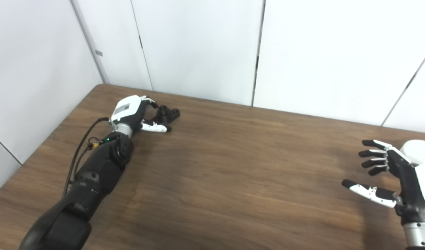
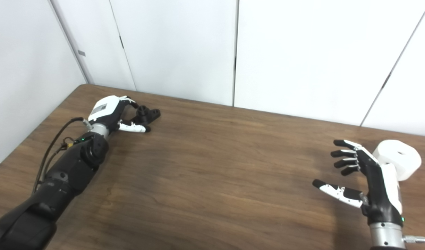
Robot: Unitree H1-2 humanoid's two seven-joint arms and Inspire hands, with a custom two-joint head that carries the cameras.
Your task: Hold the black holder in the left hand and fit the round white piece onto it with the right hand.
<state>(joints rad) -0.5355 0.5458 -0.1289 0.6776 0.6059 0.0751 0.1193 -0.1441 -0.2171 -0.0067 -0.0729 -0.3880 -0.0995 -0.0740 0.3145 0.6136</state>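
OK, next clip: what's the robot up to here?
It is setting up to join two parts on a wooden table. The left hand is reaching around the black holder at the far left; its fingers curl on either side of it, but the holder appears to sit on the table, so a firm grip is not clear. The right hand is open, fingers spread, just left of the round white piece and holding nothing. The two parts lie far apart.

A dark wood-grain table (image 2: 212,180) carries two things. The black holder (image 2: 148,114) lies toward ten o'clock near the far edge. The round white piece (image 2: 398,158) sits at three o'clock.
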